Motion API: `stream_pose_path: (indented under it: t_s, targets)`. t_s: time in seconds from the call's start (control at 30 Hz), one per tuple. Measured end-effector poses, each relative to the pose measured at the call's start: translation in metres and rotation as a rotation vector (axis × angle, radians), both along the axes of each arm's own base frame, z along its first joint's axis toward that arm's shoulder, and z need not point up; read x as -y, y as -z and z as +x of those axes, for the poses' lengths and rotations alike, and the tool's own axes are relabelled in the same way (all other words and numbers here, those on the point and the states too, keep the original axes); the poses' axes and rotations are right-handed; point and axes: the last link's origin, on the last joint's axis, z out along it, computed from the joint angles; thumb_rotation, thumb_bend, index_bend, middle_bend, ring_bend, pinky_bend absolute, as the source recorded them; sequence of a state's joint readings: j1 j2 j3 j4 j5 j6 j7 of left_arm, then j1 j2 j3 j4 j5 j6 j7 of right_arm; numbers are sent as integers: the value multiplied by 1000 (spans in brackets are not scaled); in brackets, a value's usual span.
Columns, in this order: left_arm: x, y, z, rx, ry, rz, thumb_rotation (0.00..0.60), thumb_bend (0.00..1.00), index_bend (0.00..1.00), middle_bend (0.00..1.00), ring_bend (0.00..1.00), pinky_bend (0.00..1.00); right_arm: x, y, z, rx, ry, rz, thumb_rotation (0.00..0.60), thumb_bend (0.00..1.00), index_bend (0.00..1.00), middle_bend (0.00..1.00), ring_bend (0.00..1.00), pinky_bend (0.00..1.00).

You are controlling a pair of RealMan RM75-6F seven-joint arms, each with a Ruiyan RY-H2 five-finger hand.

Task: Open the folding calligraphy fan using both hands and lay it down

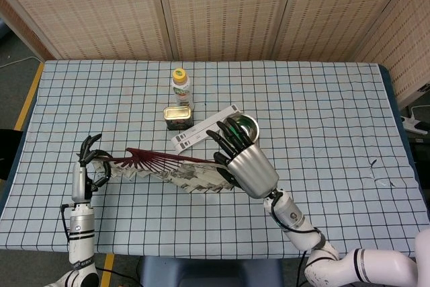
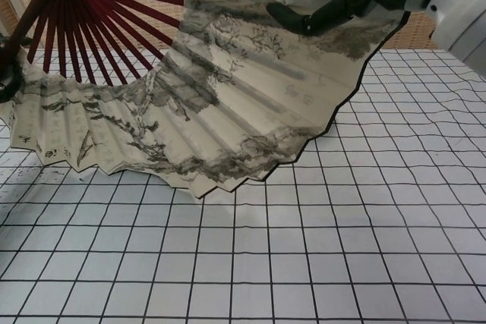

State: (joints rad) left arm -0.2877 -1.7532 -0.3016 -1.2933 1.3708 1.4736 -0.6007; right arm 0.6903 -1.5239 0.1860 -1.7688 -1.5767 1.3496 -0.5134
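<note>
I hold the fan up above the table, spread most of the way. My left hand grips it by the left outer rib, away from where the dark red ribs meet. My right hand pinches the far edge of the painted paper.

The risks I see from here: if I pull my hands farther apart, the paper could tear at my right fingertips. If my hands come down unevenly, the pleats may crumple. The bowl sits close behind my right hand, so a stray sweep could knock it.
</note>
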Motion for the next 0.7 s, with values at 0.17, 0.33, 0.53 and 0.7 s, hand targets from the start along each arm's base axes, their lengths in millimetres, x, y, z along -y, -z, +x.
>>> stream_pose_path:
  t_s: [0.17, 0.33, 0.53, 0.7]
  targets:
    - [-1, -3, 2, 0, 22, -5, 600, 563, 22, 3, 0, 25, -1, 1, 4, 4, -28, -15, 600, 711, 683, 140, 0, 0]
    - [-3, -6, 3, -7, 57, -50, 600, 521, 0, 0, 0, 24, -8, 5, 6, -5, -124, -70, 600, 711, 600, 141, 0, 0]
    - [-10, -3, 10, -18, 70, -91, 600, 506, 0, 0, 0, 23, -14, 18, -2, -34, -174, -81, 600, 711, 531, 142, 0, 0]
    - [-4, -2, -2, -70, 55, -134, 600, 500, 0, 0, 0, 20, -17, 27, -14, -83, -174, -69, 600, 711, 495, 142, 0, 0]
